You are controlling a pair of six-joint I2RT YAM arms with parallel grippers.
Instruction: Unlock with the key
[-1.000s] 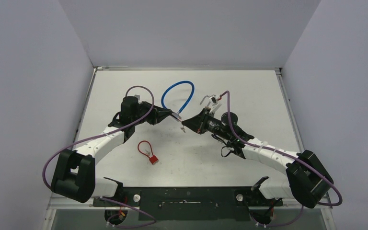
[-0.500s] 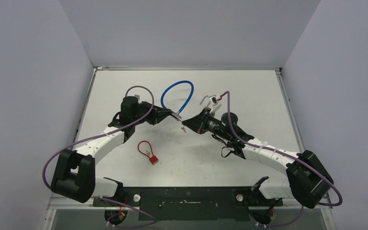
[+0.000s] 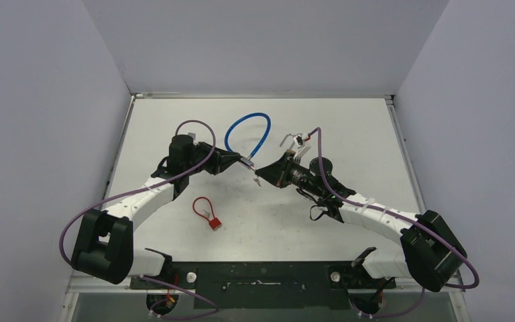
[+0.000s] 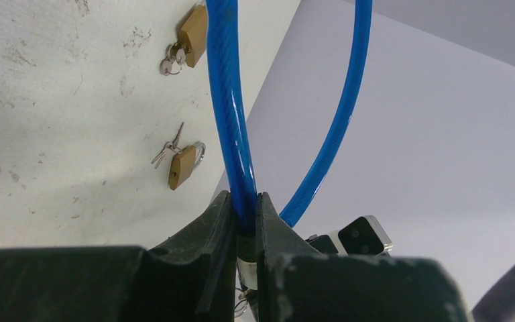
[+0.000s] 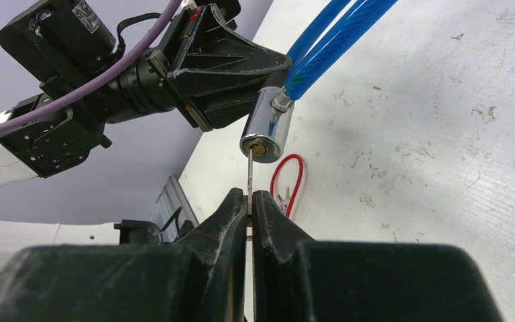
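Nearby, on the table [image 3: 349,134], a small red cable lock [image 3: 206,213] is seen lying flat on the left arm's side, well apart from the work. From the right wrist its red loop is glimpsed just behind the key. Two brass padlocks are shown by the left wrist camera, each with small keys on a ring. The farther padlock [image 4: 193,27] is partly hidden behind the blue cable, and the nearer padlock [image 4: 182,168] lies just left of the cable.

The blue cable lock [image 3: 248,134] is held between the two arms near the middle of the table, its loop arching toward the far wall. The left gripper [image 4: 244,208] is clenched on the cable just above the chrome cylinder [image 5: 266,131], whose one side is crowded by the black fingers. The key [image 5: 249,176] is pinched tight in the right gripper [image 5: 250,201]. Its thin blade is aimed at the cylinder's end face and its tip meets the keyhole. How far it has entered cannot be told.

The surface is white, scuffed and speckled with dark marks. It is enclosed on three sides by plain pale lilac-grey walls. A black mounting rail [image 3: 261,275] is fixed along the near edge, and purple cables [image 3: 194,127] are looped along both arms.
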